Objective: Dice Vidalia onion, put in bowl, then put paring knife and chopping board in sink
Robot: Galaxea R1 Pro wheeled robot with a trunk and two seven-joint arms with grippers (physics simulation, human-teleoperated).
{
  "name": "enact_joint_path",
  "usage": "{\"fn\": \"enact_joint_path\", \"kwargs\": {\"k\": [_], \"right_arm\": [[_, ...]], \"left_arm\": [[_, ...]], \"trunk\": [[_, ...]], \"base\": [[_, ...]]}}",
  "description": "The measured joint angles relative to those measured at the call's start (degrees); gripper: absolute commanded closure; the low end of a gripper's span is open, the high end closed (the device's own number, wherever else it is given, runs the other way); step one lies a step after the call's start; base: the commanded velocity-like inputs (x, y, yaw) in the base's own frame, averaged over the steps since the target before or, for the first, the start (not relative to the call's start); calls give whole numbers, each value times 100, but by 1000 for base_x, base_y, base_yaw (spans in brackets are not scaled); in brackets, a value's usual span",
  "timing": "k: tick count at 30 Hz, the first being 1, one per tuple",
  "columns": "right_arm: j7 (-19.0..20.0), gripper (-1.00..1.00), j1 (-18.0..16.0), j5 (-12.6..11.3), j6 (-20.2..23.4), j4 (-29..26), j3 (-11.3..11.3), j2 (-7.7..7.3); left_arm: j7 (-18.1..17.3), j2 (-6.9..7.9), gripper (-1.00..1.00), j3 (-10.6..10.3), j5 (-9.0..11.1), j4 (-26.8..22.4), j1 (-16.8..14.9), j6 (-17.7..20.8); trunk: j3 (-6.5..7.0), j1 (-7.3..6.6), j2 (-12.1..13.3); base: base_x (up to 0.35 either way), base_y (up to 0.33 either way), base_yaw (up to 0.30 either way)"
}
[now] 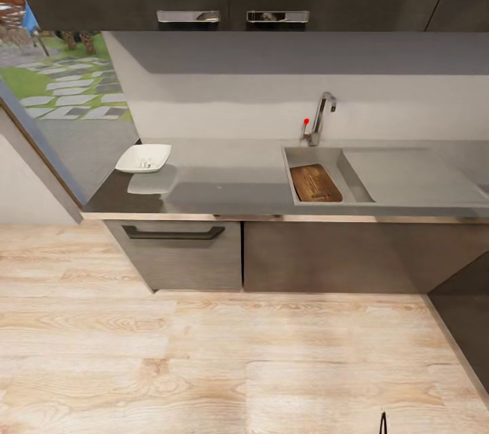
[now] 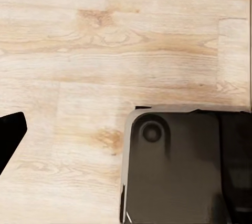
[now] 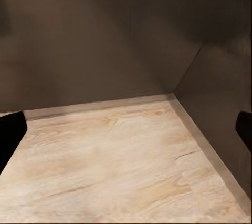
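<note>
**A:** Steel basin has the board [image 1: 315, 183] lying flat in it, tilted a bit against the near wall of the sink [image 1: 353, 179]. Reads as already dropped in, which is where the task wants it at the end.

**B:** Knife in there too?

**A:** Can't tell. Your head view is too far back and the board covers most of the basin floor. No red handle visible. No onion visible either.

**B:** Bowl?

**A:** Bowl [image 1: 143, 157] sits at the far left end of the countertop [image 1: 224, 183], well apart from the sink. Something pale and small is inside it, could be the dice, too small to confirm.

**B:** Where are my arms?

**A:** Low, both pointing at the floor [image 1: 204, 366]. Left wrist view looks straight down at wood planks and a dark base plate [image 2: 178, 171], one dark fingertip [image 2: 9, 132] at the frame edge. Right wrist view looks at the floor corner under the cabinets [image 3: 105, 34], a fingertip [image 3: 10, 132] at each side of the frame.

**B:** Claws?

**A:** Right gripper [image 3: 126, 129]: fingers spread wide, nothing between them. Left: only one finger shows, so can't tell how far it's spread; nothing seen in it.

**B:** So why parked like this?

**A:** My read: you're backed off from the counter with arms tucked for driving. Roll closer and check the basin for the knife before calling it done.
</note>
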Motion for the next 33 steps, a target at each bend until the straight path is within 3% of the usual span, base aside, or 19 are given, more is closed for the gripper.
{"fn": "enact_joint_path", "kwargs": {"k": [3,5,7,8,9,11,13,15,16,18,21,26,28,33], "right_arm": [[34,-100,-19,7,249,279,-19,17],[277,-100,-94,13,858,290,-21,33],[705,-100,-176,-52,1304,138,-28,49],[826,-100,-208,-179,1466,12,-32,52],[953,-100,-242,-534,1743,-192,-35,52],[1062,-100,-267,-1177,2009,-453,-30,30],[1180,-100,-274,-1394,1688,-512,-9,20],[1363,-100,-278,-1505,815,-261,3,18],[1406,-100,-278,-1516,692,-111,3,21],[1561,-100,-279,-1526,532,203,2,38],[1623,-100,-280,-1510,501,259,19,64],[1631,-100,-280,-1511,232,447,13,73],[1630,-100,-280,-1519,-15,615,14,79],[1630,-100,-281,-1526,-135,688,14,82]], "left_arm": [[67,-195,-100,-5,-11,-564,0,230],[358,-327,-100,-48,-28,-1084,0,824],[732,-378,-100,-335,-35,-1578,-1,1505],[881,-389,-100,-533,-37,-1772,-5,1717],[1138,-402,-100,-796,-39,-2038,-8,1946],[1507,-412,-100,-1025,-34,-2361,-10,2125],[1630,-419,-100,-1095,-32,-2464,-10,2167],[1687,-422,-100,-1136,-31,-2555,-10,2167],[1688,-421,-100,-1141,-29,-2549,-10,2161],[1689,-412,-100,-1147,-23,-2485,-10,2145],[1689,-395,-100,-1148,-26,-2396,-10,2113],[1686,-380,-100,-1147,-26,-2165,-10,1494],[1685,-380,-100,-1146,-29,-2140,-10,1420],[1685,-380,-100,-1148,-30,-2138,-10,1387]], "trunk": [[1,0,0],[1,0,0],[1,1,0],[2,1,0],[2,1,0],[2,1,0],[1,0,0],[1,0,0],[1,0,0],[1,0,0],[4,0,0],[43,0,0],[61,0,0],[106,0,0]], "base": [[0,0,0],[0,0,0],[0,0,0],[0,0,0],[0,0,0],[0,0,0],[0,0,0],[0,0,0],[0,0,0],[0,0,0],[0,0,-20],[0,0,-68],[0,0,-20],[0,0,-3]]}}
